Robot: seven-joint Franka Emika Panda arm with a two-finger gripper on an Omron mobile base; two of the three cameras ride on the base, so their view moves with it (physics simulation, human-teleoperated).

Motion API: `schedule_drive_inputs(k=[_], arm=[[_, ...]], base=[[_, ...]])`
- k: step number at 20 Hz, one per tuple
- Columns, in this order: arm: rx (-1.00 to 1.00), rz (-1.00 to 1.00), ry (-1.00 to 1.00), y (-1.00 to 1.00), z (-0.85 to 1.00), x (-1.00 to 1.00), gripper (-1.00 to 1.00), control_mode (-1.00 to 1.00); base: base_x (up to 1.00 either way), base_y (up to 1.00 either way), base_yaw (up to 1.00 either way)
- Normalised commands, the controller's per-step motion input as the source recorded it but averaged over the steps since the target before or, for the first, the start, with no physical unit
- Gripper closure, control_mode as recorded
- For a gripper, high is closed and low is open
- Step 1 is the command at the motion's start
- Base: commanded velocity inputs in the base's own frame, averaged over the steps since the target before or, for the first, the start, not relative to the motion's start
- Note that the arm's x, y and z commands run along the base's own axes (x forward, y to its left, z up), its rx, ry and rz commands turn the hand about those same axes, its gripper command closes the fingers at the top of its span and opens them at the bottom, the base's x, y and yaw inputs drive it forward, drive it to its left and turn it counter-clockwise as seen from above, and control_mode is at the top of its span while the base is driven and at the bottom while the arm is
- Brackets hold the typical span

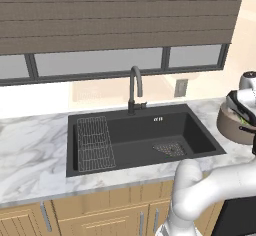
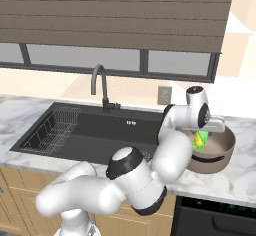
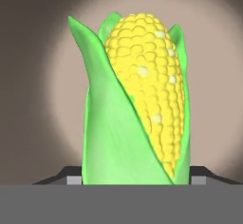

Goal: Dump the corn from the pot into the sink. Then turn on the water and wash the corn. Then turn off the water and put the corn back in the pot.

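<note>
While the arm reaches way over to the 3 o'clock side of the counter, the gripper (image 2: 204,136) is dipped down into the pot (image 2: 220,152), and the hand view has the corn (image 3: 137,99) huge and dead centre: yellow kernels up top, green husk wrapped round the left and lower part, standing up between the two dark fingertips (image 3: 71,176) that poke out at about 7 and 5 o'clock. Looks to me like the jaws are set fairly wide, one on each side of the cob, but honestly I can't tell if they're actually pressing on it or just sitting beside it. From the right base view the corn is a little green-yellow lump inside the pot, right under the hand. The pot sits on the marble counter (image 1: 30,145) just past the sink's 3 o'clock edge. The sink (image 1: 145,140) itself has the wire rack (image 1: 94,142) lying at its 9 o'clock end, the drain grate (image 1: 171,149) toward 4 o'clock, and the faucet (image 1: 135,87) up at 12 o'clock on the back rim.
</note>
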Motion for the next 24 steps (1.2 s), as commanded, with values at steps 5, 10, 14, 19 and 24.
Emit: schedule_drive_inputs(k=[5,10,14,19,24], arm=[[0.0,0.0,0.0,0.0,-0.33,-0.14,-1.0,-1.0],[0.0,-0.01,-0.01,-0.03,0.02,-0.13,-1.0,-1.0],[0.03,-0.01,-0.01,-0.01,0.37,-0.13,-1.0,-1.0],[0.14,0.0,0.0,0.0,0.87,-0.16,-1.0,-1.0],[0.08,-0.02,0.0,0.54,1.0,-0.04,-1.0,-1.0]], base=[[0.0,0.0,0.0],[0.0,0.0,0.0],[0.0,0.0,0.0],[0.0,0.0,0.0],[0.0,0.0,0.0]])
